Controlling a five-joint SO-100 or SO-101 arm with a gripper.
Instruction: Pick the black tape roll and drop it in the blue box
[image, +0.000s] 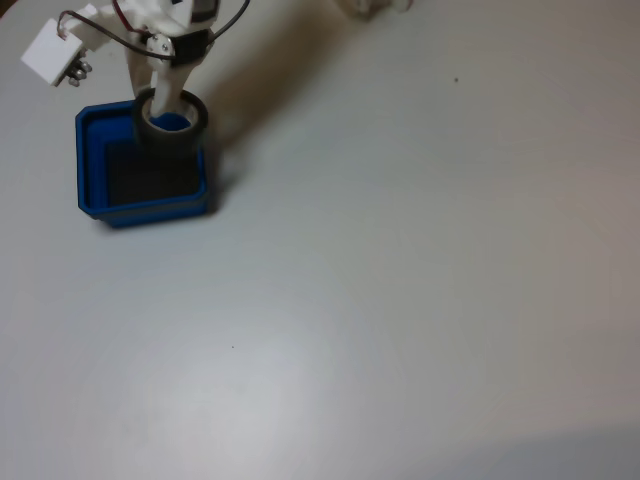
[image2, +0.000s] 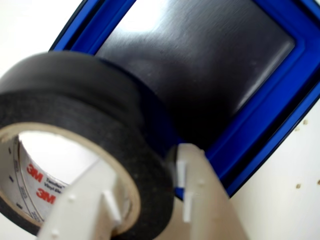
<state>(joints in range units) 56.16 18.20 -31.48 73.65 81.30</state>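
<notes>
Tape is what matters first. The black tape roll (image: 171, 124) is held up in the air over the blue box (image: 92, 170). In the fixed view, it is seen above the far right corner of the box, partly over the rim there. In the wrist view, the black tape roll (image2: 85, 125) is close to the camera, and the dark bottom of the blue box (image2: 280, 105) is spread out below and behind it. The hole of the roll is turned up and a little to the side, so the roll is tilted, not flat.

The gripper (image: 165, 95) is closed on the wall of the roll. 1 white finger (image2: 82, 200) is pushed through the hole, and the other finger (image2: 197, 185) is pressed on the outside. The black band is pinched between the 2.

The roll is judged to be nearly in place for the drop, but it is near the edge. If it is let go here, it could hit the rim and roll out. A small move toward the middle of the box is likely needed first. The white table (image: 420, 280) is seen all around the box.
</notes>
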